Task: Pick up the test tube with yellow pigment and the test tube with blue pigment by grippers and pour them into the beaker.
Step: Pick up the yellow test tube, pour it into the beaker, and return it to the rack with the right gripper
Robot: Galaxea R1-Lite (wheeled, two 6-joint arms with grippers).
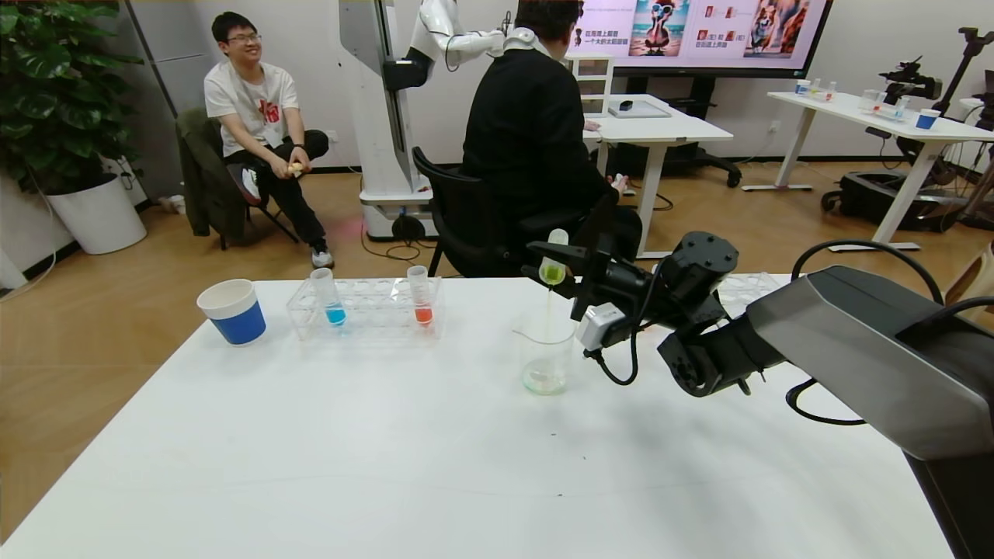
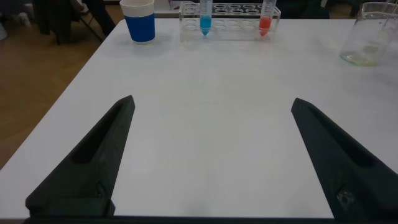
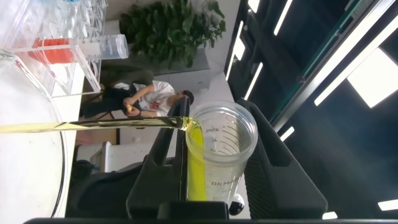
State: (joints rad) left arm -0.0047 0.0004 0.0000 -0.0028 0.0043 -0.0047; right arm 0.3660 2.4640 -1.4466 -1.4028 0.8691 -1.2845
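My right gripper (image 1: 550, 262) is shut on the test tube with yellow pigment (image 1: 554, 272) and holds it tipped above the beaker (image 1: 547, 355). A thin yellow stream runs from the tube's mouth down into the beaker, where a little yellow-green liquid lies at the bottom. In the right wrist view the tube (image 3: 221, 155) sits between the gripper's (image 3: 211, 115) two black fingers. The test tube with blue pigment (image 1: 332, 299) stands upright in a clear rack (image 1: 365, 310) at the back left. My left gripper (image 2: 212, 101) hovers open over bare table, short of the rack; the head view does not show it.
An orange-red tube (image 1: 420, 298) stands in the same rack. A blue-and-white paper cup (image 1: 231, 311) sits left of the rack. The white table (image 1: 388, 466) ends just behind the rack; two people sit on chairs beyond it.
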